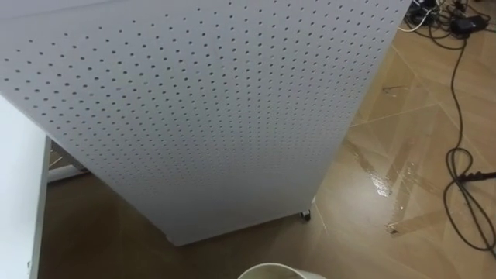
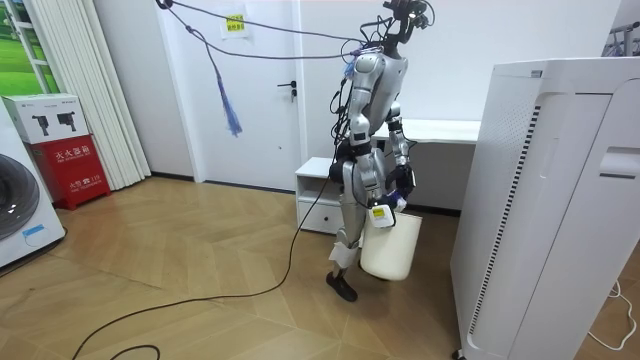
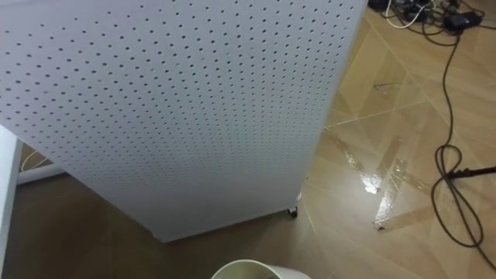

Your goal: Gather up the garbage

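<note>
I stand facing a tall white cabinet (image 2: pixel 540 200). Its perforated side panel (image 1: pixel 209 108) rises close in front of me. A white waste bin (image 2: pixel 390 245) hangs tilted off the floor beside my legs, and its rim (image 1: pixel 279 272) shows at the bottom edge of the eye views. In the room view my right hand (image 2: pixel 397 197) is curled over the bin's top edge. My left hand (image 2: pixel 338 168) is over the bin's opening, too small to read. No loose garbage is visible.
The cabinet stands on small castors (image 1: pixel 306 215). Dark cables (image 1: pixel 465 186) loop across the wooden floor to my right. A white desk edge (image 1: pixel 19 194) is at my left, with a low drawer unit (image 2: pixel 318 195) behind me. A washing machine (image 2: pixel 20 215) stands at the room view's left.
</note>
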Robot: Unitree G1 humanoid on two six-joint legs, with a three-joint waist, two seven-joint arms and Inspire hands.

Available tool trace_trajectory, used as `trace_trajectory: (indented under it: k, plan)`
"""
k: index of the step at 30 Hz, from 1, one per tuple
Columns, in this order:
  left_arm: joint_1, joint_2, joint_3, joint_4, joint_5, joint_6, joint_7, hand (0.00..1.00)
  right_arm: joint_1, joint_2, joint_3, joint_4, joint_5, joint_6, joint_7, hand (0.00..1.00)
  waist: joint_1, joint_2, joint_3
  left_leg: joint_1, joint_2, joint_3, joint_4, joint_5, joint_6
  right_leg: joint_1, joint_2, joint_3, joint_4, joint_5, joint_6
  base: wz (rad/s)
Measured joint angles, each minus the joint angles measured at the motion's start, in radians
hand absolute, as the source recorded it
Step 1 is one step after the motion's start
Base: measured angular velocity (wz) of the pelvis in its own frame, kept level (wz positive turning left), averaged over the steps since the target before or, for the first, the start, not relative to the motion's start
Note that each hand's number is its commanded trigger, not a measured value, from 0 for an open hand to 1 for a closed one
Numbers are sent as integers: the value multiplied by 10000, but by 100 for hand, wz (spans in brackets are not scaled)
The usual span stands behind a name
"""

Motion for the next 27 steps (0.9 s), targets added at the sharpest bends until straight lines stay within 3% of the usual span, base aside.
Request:
trace_trajectory:
  k: [27]
  plan:
    - [65, 55, 10, 362, -9, -148, 0, 0, 337, -27, 3, 246, 307, -184, 52, 100, -31, -58, 39, 262, -19, -18, -171, 26, -27, 221, -17, 26, -26, -23, -17, 0]
